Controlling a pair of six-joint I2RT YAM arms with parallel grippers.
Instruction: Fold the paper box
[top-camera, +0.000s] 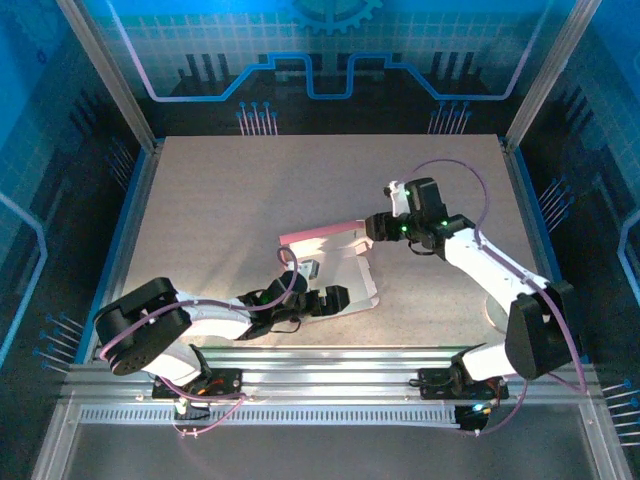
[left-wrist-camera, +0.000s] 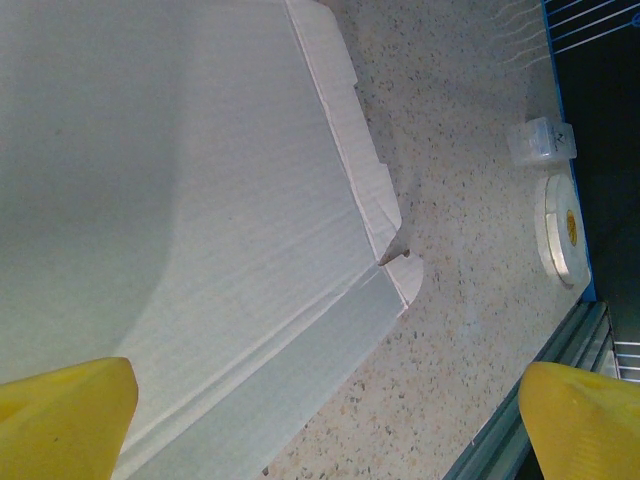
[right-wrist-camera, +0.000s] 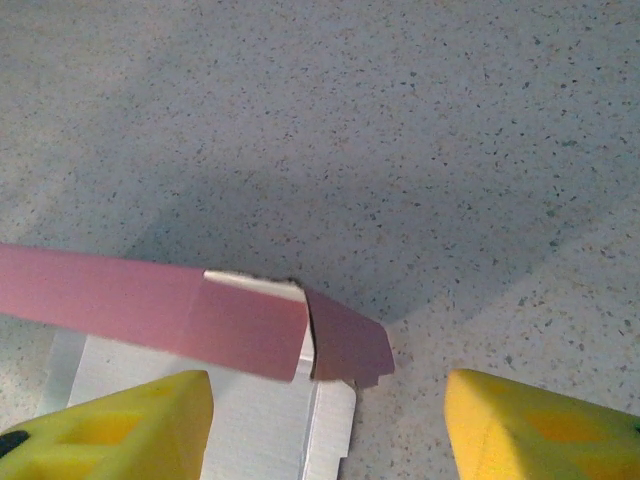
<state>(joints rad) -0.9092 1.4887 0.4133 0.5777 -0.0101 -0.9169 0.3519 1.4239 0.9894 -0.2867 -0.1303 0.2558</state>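
The paper box (top-camera: 345, 280) lies mid-table as a flat whitish sheet, with its far flap (top-camera: 315, 238) folded up and showing pink. My left gripper (top-camera: 335, 297) rests low at the sheet's near edge. In the left wrist view its yellow fingers (left-wrist-camera: 60, 420) stand wide open, and the sheet (left-wrist-camera: 200, 200) runs in over the left one. My right gripper (top-camera: 372, 228) hovers at the box's far right corner. It is open, with the pink flap (right-wrist-camera: 150, 310) and a small pink corner tab (right-wrist-camera: 350, 345) just ahead of its fingertips (right-wrist-camera: 540, 425), touching neither.
A white round disc (left-wrist-camera: 560, 230) and a small clear block (left-wrist-camera: 540, 140) sit on the table near its right edge. An aluminium rail (top-camera: 330, 365) runs along the near edge. Frame posts (top-camera: 110, 80) stand at the far corners.
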